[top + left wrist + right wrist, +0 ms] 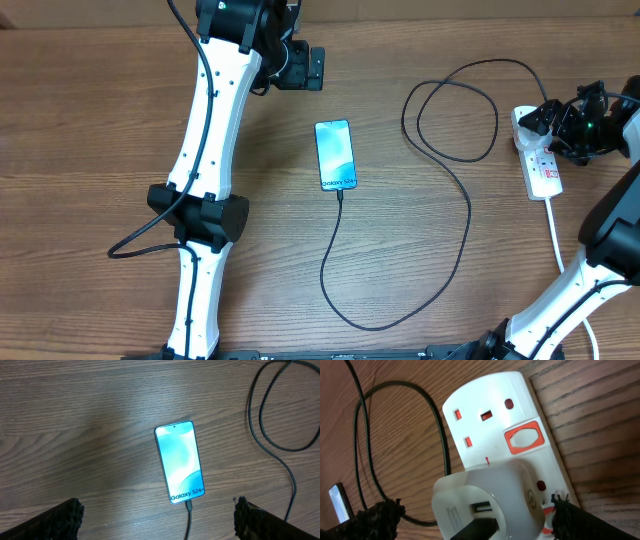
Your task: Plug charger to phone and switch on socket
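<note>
Right fingers [572,517] wide, socket [495,415] between them (charger [472,531] plugged in).

your left arm [212,110] stretches long and nearly straight away from its base, left gripper [316,67] turned to the right with its jaws spread wide. your right arm [610,235] folds at the elbow, right gripper [548,125] pointing left, jaws equally wide.

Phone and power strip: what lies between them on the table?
Only the charger's black cable, looping between the phone and the power strip; nothing else sits there. The overhead view shows this.
</note>
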Robot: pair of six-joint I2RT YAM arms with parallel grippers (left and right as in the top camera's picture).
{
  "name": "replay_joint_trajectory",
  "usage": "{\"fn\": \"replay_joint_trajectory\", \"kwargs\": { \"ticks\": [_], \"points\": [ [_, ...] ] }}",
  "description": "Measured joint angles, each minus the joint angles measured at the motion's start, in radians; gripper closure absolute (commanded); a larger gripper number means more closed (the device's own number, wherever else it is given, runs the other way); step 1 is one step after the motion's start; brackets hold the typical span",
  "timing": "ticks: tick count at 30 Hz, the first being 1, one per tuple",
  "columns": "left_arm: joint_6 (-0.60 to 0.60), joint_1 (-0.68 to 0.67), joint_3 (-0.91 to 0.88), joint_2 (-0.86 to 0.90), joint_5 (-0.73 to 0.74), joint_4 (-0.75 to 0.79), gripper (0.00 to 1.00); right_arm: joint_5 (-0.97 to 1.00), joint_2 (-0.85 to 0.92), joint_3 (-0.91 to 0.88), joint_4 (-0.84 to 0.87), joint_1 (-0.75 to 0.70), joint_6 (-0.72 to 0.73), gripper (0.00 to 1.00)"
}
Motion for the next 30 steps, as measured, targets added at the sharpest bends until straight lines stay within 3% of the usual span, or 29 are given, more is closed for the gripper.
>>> {"fn": "replay_joint_trajectory", "kwargs": {
  "ticks": [30],
  "points": [
    [0.000,0.000,0.000,0.000,0.000,0.000,0.00,-0.003,0.000,0.006,0.000,0.021,0.012,0.00]
  ]
}}
